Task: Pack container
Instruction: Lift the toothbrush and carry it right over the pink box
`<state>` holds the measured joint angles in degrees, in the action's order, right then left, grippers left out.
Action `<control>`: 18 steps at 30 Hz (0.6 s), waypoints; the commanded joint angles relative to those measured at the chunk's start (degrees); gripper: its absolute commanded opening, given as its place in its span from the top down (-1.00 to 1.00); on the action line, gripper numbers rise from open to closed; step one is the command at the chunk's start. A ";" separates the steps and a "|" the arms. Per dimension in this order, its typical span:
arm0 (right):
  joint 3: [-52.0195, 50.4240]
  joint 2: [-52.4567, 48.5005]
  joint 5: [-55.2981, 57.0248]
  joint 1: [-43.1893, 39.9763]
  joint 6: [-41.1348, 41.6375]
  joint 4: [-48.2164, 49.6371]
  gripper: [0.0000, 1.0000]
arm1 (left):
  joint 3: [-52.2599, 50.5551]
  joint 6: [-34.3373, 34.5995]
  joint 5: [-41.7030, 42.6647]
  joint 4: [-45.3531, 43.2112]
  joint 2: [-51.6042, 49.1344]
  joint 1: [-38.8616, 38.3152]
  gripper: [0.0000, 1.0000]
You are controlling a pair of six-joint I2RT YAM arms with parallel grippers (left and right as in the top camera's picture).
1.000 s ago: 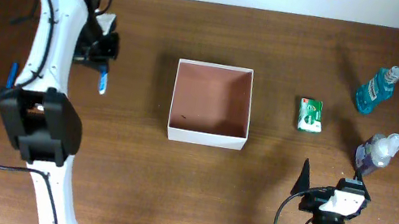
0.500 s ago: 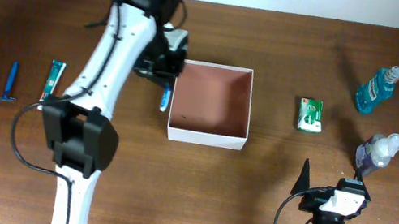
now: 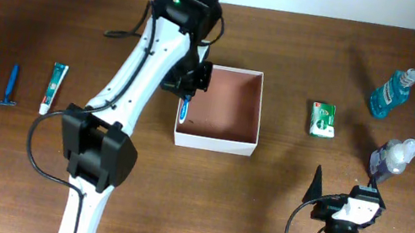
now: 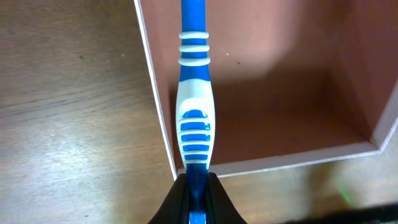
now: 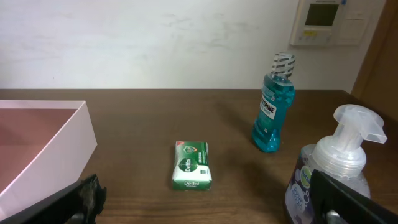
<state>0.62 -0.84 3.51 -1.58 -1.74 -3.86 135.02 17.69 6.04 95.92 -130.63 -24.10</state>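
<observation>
Left gripper (image 4: 196,182) clamped on blue-and-white plastic toothbrush (image 4: 194,118), just above left wall of square white-walled, reddish-floored container (image 4: 155,93) — right gripper (image 5: 208,199) wide open, well apart from it.

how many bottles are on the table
2: the blue mouthwash bottle near the table's right edge, and the pump bottle just below it in the overhead view. None appear hidden.

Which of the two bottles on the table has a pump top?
The pump bottle with the purplish body, the lower of the two in the overhead view. The blue mouthwash bottle above it has a cap and no pump.
</observation>
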 commanded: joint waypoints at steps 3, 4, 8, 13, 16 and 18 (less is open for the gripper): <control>-0.31 0.42 0.09 0.46 0.04 -0.44 -0.97 | 0.76 1.09 -8.94 -3.48 -0.07 -2.60 0.98; -0.31 0.42 0.09 0.46 0.04 -0.44 -0.97 | 0.76 1.09 -8.96 -4.00 -0.09 -2.82 0.98; -0.31 0.42 0.09 0.46 0.04 -0.42 -0.97 | 0.76 1.14 -8.66 -4.28 -0.59 -3.41 0.98; -0.31 0.42 0.09 0.46 0.04 -0.44 -0.97 | 0.76 1.09 -8.66 -2.86 -1.11 -3.80 0.98; -0.31 0.42 0.09 0.46 0.04 -0.44 -0.97 | 0.76 0.11 -8.66 -2.69 -1.42 -4.13 0.98; -0.31 0.42 0.09 0.46 0.04 -0.44 -0.97 | 0.76 -1.27 -8.66 -2.80 -1.99 -4.44 0.98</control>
<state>0.62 -0.84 3.51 -1.61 -1.72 -3.86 135.02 17.98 -1.65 93.01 -130.85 -27.75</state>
